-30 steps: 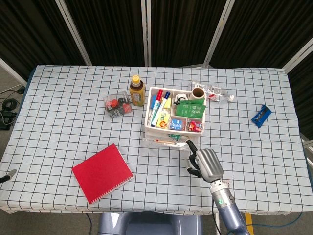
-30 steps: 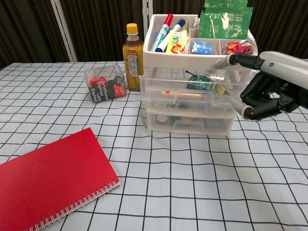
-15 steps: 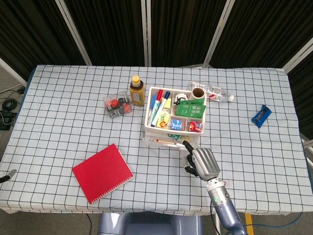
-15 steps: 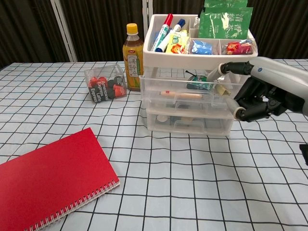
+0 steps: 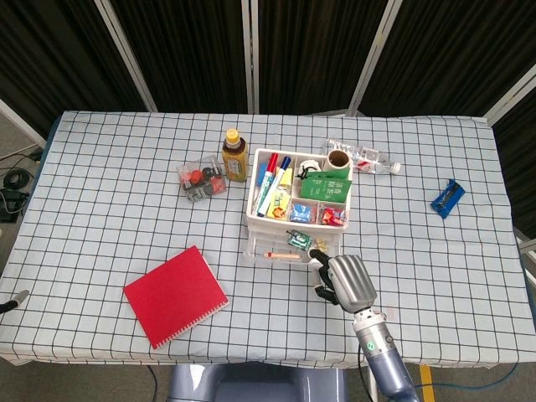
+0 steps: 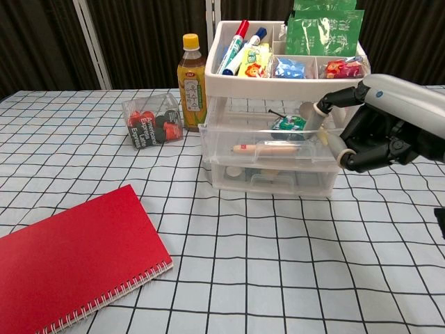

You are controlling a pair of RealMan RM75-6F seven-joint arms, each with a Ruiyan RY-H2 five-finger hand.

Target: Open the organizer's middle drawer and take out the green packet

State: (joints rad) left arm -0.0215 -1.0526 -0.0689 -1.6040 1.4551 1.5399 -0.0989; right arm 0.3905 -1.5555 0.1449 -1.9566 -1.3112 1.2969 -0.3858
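The right hand [image 6: 375,132] reaches in from the right side of the table, its forearm rising from the near edge in the head view [image 5: 343,280]. It sits at the front right corner of the clear organizer [image 6: 278,122], level with the middle drawer [image 6: 268,142], which stands pulled out a little past the drawers above and below. One finger [image 6: 327,108] stretches over the drawer's right rim while a lower finger [image 6: 334,142] curls against the drawer's front right end, so the hand grips the drawer edge between them; the other fingers are folded in under the palm. The green packet [image 6: 288,124] lies inside the open middle drawer toward its right end, just beside the upper fingertip, next to a wooden-handled tool [image 6: 268,147] along the drawer front. Only a fingertip of the left hand shows, at the left edge of the head view. A red notebook [image 6: 69,261] lies flat at the near left.
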